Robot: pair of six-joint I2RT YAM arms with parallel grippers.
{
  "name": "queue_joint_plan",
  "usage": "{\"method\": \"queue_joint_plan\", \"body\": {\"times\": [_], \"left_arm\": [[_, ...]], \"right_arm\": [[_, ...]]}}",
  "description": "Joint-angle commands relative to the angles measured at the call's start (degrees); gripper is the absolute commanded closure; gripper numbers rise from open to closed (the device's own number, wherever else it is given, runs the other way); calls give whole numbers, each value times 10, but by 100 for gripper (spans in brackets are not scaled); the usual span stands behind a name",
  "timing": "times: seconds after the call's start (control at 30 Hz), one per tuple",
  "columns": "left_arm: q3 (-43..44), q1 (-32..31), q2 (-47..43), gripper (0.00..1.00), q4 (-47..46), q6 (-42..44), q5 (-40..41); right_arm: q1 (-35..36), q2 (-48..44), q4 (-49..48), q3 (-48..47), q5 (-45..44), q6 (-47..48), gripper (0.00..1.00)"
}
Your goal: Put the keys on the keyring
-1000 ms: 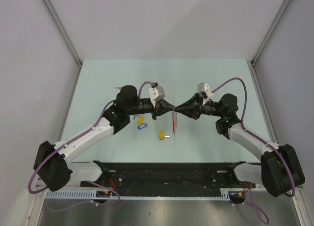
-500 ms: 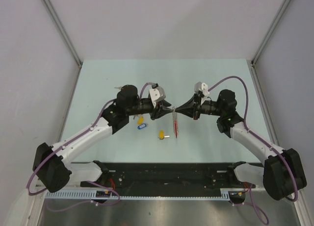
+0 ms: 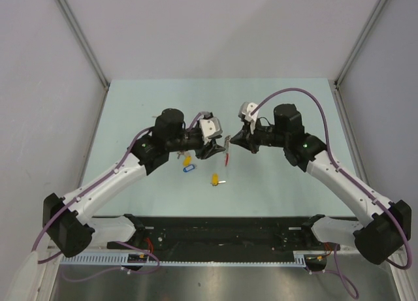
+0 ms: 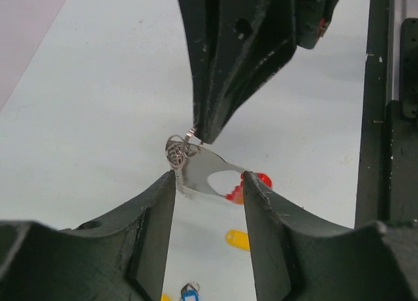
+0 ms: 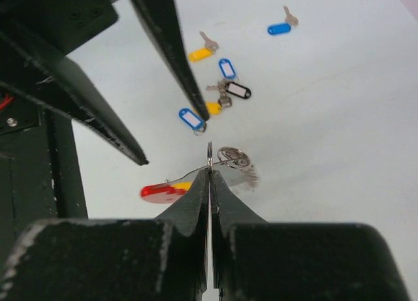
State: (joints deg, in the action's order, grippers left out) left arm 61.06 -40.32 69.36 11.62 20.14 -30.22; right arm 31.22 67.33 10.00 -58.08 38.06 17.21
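Note:
The keyring [image 3: 226,157], a silver metal piece with a coiled ring and a red end [image 5: 163,190], hangs above the table. My right gripper [image 5: 209,174] is shut on its thin ring. In the left wrist view the keyring [image 4: 208,174] hangs from the right gripper's tips, just beyond my left gripper [image 4: 208,182]. The left gripper is open, with one finger on each side of the metal piece. Several keys lie on the table below: a blue-tagged one [image 5: 191,118], a dark-tagged one [image 5: 238,90] and a yellow-tagged one [image 5: 199,53]. From above, the left gripper [image 3: 215,147] and right gripper [image 3: 232,142] nearly meet.
A yellow-tagged key [image 3: 215,179] lies alone nearer the arm bases, and a blue-tagged key [image 5: 279,28] lies apart from the cluster. A black rail [image 3: 222,229] runs along the near table edge. Grey walls enclose the pale green table [image 3: 294,105].
My left gripper has opened and let go of the keyring. The right gripper has shut on the ring and shifted left, and the keyring now hangs from it.

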Motion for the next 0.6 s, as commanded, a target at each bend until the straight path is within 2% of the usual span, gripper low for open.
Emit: {"method": "queue_joint_plan", "body": {"times": [0.0, 0.13, 0.33, 0.57], "left_arm": [[15, 4, -7, 49, 25, 42, 5], [-11, 4, -13, 48, -6, 39, 19], [-18, 4, 2, 48, -34, 25, -5], [-29, 4, 31, 54, -77, 7, -61]], "right_arm": [[15, 29, 149, -84, -112, 48, 100], [16, 49, 201, -124, -113, 56, 100], [29, 47, 214, -125, -78, 76, 100], [32, 49, 221, -125, -36, 93, 100]]}}
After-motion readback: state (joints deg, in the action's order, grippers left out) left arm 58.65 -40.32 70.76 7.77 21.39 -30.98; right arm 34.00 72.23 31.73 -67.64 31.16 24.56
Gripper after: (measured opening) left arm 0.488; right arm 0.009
